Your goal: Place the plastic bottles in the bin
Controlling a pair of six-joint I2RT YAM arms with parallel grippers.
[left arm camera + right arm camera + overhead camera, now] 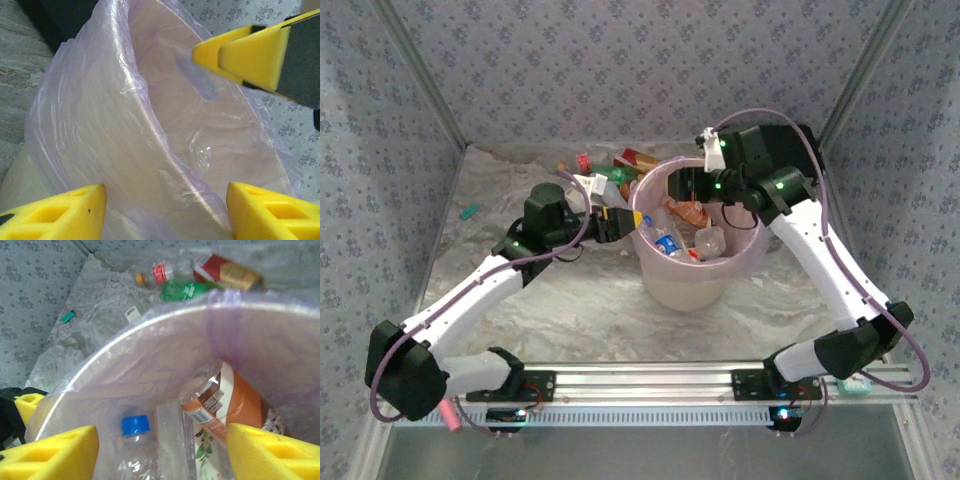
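Floral-papered walls (620, 70), marbled counter (570, 300). Right claw (162, 436) hangs over the bin (660, 285), fingers apart, empty; orange-labelled bottle (225, 400) lies inside, below it. Left claw (166, 192) apart at the bin's rim. Advice: lift clear of the liner before reaching for the green bottle (187, 290) beyond the rim.

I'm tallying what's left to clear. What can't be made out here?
1. Bottles inside the bin: top view, overlapping and too small to count.
2. Loose bottles behind it: top view, partly hidden by its rim and the left arm.
3. Orange-labelled bottle: right wrist view, partly hidden by the right-hand finger.
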